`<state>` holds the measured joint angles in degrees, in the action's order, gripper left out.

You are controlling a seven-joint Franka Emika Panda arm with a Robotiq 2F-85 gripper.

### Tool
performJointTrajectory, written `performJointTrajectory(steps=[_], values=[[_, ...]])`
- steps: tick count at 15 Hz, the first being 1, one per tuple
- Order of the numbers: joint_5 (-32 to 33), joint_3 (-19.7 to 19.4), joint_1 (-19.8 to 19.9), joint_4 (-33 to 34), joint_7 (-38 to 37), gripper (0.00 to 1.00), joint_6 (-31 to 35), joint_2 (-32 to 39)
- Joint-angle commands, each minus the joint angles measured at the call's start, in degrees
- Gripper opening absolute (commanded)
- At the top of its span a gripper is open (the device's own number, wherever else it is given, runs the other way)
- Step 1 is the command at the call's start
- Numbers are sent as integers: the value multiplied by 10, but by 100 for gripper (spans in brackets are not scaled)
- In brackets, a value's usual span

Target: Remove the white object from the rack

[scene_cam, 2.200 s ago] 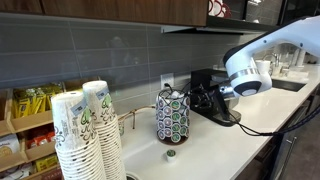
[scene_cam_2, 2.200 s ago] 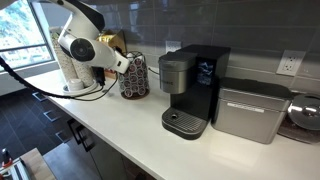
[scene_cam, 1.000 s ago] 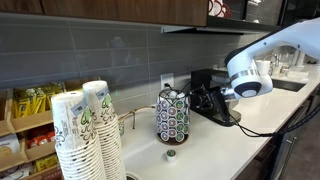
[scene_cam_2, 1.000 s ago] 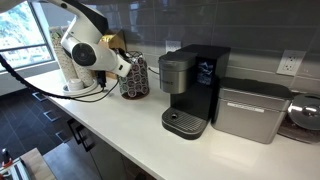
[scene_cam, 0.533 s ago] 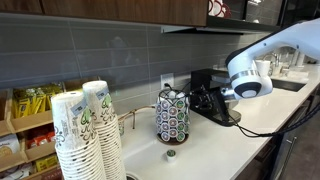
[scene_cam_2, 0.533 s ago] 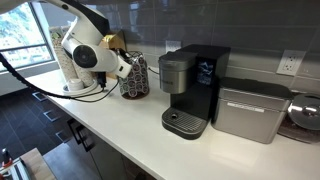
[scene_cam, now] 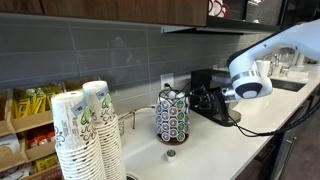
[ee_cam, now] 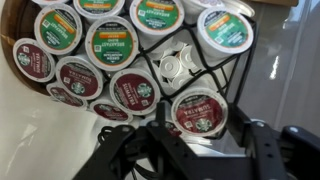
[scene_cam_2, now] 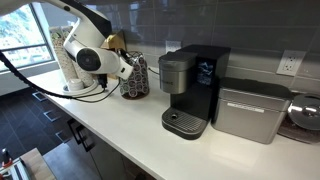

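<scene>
A white countertop (scene_cam: 225, 148) runs across the lower half of both exterior views. The white robot arm (scene_cam: 262, 55) enters from the right edge in an exterior view and from the upper left (scene_cam_2: 85, 50) in the opposite one, bending down toward the counter. A black coffee machine (scene_cam_2: 192, 85) stands at the middle of the frame, with a silver box-shaped appliance (scene_cam_2: 250, 112) just beside it on the right. Two stacks of patterned paper cups (scene_cam: 85, 135) fill the lower left of an exterior view.

The upright cylindrical wire rack (scene_cam: 172, 118) stands on the counter at the centre of that frame, between the cups and the coffee machine; seen from the opposite side it sits left of the machine (scene_cam_2: 134, 78), partly hidden by the arm. The black gripper (scene_cam: 198, 103) is level with the rack and close to its side.

In the wrist view the gripper (ee_cam: 195, 150) comes in from the bottom edge, its dark fingers (ee_cam: 268, 148) spread wide with a dark red-labelled pod between them. Green-labelled pods (ee_cam: 110, 42) fill the upper rows and dark red-labelled pods (ee_cam: 197, 112) the lower ones. The small whitish round pod (ee_cam: 180, 68) sits in a wire slot of the rack, right of centre, above the gap between the fingers and not touched by them.

A tiny green-topped pod (scene_cam: 170, 153) lies on the counter in front of the rack.
</scene>
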<state>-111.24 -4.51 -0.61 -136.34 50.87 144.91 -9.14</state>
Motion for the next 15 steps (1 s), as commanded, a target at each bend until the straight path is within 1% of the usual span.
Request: performJointTrajectory(steps=[1, 5, 9, 11, 15], values=[[-20, 14, 22, 1, -4, 62, -26, 9], [-29, 18, 30, 2, -6, 62, -38, 14], [-34, 19, 34, 2, -8, 55, -47, 16], [-36, 19, 36, 2, -9, 50, -49, 16], [-40, 20, 38, 1, -10, 49, -48, 16]])
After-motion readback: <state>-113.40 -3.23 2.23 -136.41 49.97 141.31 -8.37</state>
